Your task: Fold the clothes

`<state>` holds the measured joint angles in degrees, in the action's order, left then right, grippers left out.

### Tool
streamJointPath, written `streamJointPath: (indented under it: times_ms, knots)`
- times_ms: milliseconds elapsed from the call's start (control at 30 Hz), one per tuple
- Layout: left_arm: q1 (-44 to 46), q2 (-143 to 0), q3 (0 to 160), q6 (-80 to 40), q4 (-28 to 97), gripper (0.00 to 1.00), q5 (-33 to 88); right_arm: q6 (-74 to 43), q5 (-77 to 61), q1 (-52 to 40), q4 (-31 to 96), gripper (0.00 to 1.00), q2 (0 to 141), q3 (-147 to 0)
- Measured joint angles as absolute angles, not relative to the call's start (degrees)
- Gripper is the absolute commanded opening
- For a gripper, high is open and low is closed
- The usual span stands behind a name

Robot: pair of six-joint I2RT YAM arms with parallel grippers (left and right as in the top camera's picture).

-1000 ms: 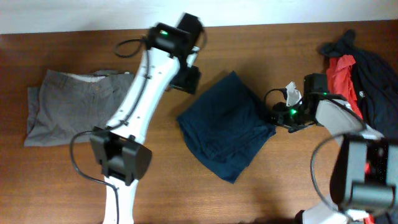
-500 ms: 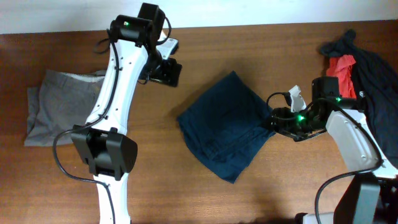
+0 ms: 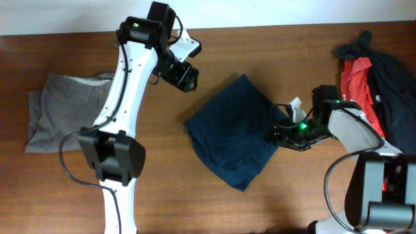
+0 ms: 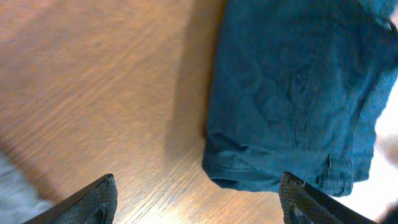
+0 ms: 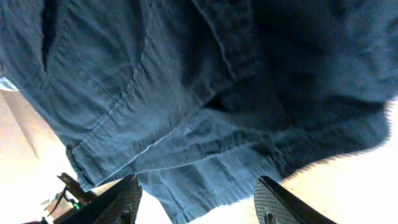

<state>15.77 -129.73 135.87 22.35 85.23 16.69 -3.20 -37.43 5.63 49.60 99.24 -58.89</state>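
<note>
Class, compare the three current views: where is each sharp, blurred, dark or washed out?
Overhead: evenly lit, sharp across table and navy garment. Left wrist: garment crisp, wood at upper left smeared, right edge washed out white. Right wrist: garment fills the frame, seams clear at left, right side dark and soft, lower corners blown out.

Garments on one table (image 3: 292, 52), counted by kind. Laid flat: two, a navy blue piece (image 3: 235, 130) at the centre and grey shorts (image 3: 65, 117) by the left edge. Heaped at the far right corner: one red shirt (image 3: 356, 78), plus black garment (image 3: 393, 84) cloth whose piece count is indiscernible. Robot arms: two, left arm (image 3: 127, 97) and right arm (image 3: 354, 123).
</note>
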Motion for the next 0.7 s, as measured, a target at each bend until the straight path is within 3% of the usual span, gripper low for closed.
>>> streamJointPath:
  times_ms: [700]
  knots:
    - [18.3, -134.8, 135.9, 28.9, 85.8, 0.83, 20.4, -9.0, -39.5, 4.8, 36.0, 0.58, 101.6, -54.3]
